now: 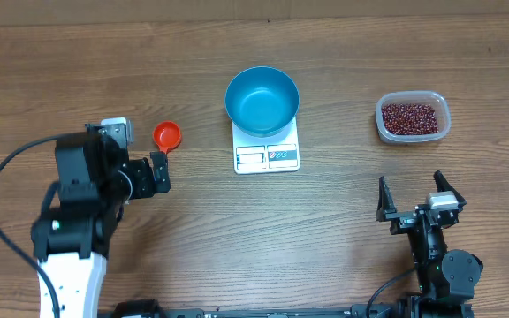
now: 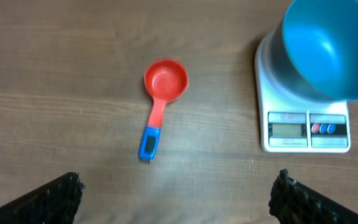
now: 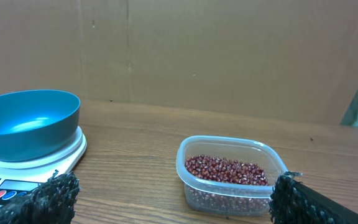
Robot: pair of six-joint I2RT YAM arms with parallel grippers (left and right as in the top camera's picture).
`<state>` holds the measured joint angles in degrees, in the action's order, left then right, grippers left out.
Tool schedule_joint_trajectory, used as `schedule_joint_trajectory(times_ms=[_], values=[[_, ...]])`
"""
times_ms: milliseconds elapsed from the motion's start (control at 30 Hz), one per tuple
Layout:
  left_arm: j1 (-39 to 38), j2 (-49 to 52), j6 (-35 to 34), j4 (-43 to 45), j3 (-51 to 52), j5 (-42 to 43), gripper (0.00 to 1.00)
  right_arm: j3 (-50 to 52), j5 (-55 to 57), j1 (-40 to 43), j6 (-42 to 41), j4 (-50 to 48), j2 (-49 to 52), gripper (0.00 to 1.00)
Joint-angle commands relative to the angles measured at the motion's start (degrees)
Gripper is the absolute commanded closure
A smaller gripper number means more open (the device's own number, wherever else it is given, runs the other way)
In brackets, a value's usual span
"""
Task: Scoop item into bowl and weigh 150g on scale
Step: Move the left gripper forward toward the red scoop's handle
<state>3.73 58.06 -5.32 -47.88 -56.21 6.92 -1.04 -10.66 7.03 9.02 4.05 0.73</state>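
Both pincers are spread wide and holding nothing: left gripper (image 1: 160, 172), right gripper (image 1: 414, 193). The beans (image 1: 411, 117) sit in the clear tub (image 1: 445, 106), about 3 o'clock from the bowl (image 1: 262, 100) on the scale (image 1: 267, 157). They're loose and rolly, so no pinching them, I reckon. Grab the scoop (image 2: 157, 112), at the bowl's 9 o'clock, by its blue handle end.

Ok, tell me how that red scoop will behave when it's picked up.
The scoop looks like small moulded plastic, so probably light and stiff. Its handle is thin and lies flat on the table, so it may skid or pivot if nudged. Held by the blue end, the round cup could twist downward.
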Motion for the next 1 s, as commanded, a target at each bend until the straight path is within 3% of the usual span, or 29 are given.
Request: schedule_joint_trajectory(times_ms=[0,367,567,967], values=[[0.1,4.4,3.0,-4.4,-5.1,0.6,0.0,0.6,0.1,-0.2,0.1,-0.3,-0.6,0.0],[0.7,14.4,3.2,-14.4,-15.6,2.4,0.0,0.6,0.1,-0.2,0.1,-0.3,-0.6,0.0],[2.8,18.4,4.0,-15.7,-19.2,6.7,0.0,0.6,0.1,-0.2,0.1,-0.3,-0.6,0.0],[3.5,23.3,4.1,-18.0,-20.9,7.5,0.0,0.6,0.0,-0.2,0.1,-0.3,-0.6,0.0]])
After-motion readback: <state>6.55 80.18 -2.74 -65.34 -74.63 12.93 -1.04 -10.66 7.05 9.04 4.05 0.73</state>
